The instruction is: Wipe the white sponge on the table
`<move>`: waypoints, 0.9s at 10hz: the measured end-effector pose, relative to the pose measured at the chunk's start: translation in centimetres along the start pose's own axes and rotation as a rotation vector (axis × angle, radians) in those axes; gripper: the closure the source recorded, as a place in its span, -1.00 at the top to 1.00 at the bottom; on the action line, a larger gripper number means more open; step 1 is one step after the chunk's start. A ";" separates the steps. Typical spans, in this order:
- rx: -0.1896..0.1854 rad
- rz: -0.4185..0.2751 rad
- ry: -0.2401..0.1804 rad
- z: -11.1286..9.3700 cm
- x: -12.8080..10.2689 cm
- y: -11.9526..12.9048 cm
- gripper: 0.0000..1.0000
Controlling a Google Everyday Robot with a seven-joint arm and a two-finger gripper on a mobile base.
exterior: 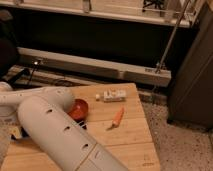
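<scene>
While the arm [55, 132] covers the left half of the surface [132, 137], the end effector [16, 132] sits at the left edge, largely hidden; grip state cannot be determined. The carrot [117, 117] lies near centre.

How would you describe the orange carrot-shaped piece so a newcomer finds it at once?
Start at the square light bamboo table. Right of its round red bowl and in front of the clear white-capped bottle lies the slim orange carrot-shaped piece. It alone is orange and tapered; the gripper hides behind the white robot arm, left.

Tool [17, 132] low behind white forearm [60, 135], mostly hidden
</scene>
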 end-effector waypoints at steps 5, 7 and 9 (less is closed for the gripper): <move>0.010 0.060 -0.039 0.5 -0.2 -3.4 -0.79; 0.028 0.090 -0.047 0.5 0.2 -4.8 -0.89; 0.048 0.140 -0.050 0.4 1.3 -6.9 -0.89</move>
